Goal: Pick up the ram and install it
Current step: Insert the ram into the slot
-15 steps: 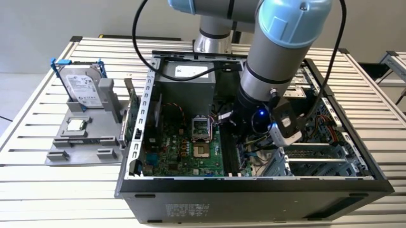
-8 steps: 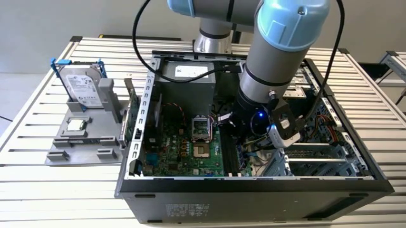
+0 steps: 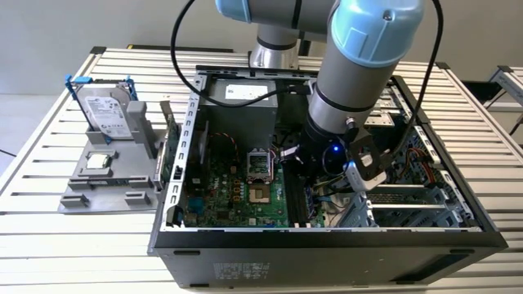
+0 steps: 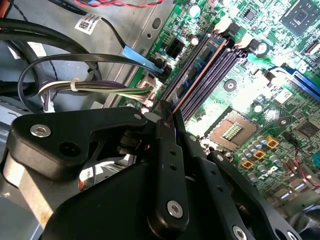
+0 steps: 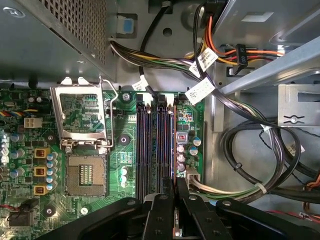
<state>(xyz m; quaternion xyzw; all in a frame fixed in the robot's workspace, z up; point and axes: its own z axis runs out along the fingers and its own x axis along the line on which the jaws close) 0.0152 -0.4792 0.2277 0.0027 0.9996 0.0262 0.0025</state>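
Note:
My gripper (image 3: 325,179) is down inside the open computer case, over the motherboard (image 3: 245,190). Its black fingers (image 5: 192,212) are shut on the ram (image 5: 173,150), which shows edge-on as a thin strip. In the second wrist view the ram (image 4: 197,75) is a narrow copper-coloured line running away from the gripper (image 4: 167,117). It lies along the outermost of the dark memory slots (image 5: 150,150), on the side nearest the cables. How deep it sits in the slot I cannot tell. White latches (image 5: 150,100) mark the slots' far end.
The CPU socket (image 5: 86,172) with its raised metal frame (image 5: 82,117) lies beside the slots. Cable bundles (image 5: 250,165) crowd the other side. Outside the case, a grey holder (image 3: 106,184) carries a hard drive (image 3: 108,113) and a green card (image 3: 173,147).

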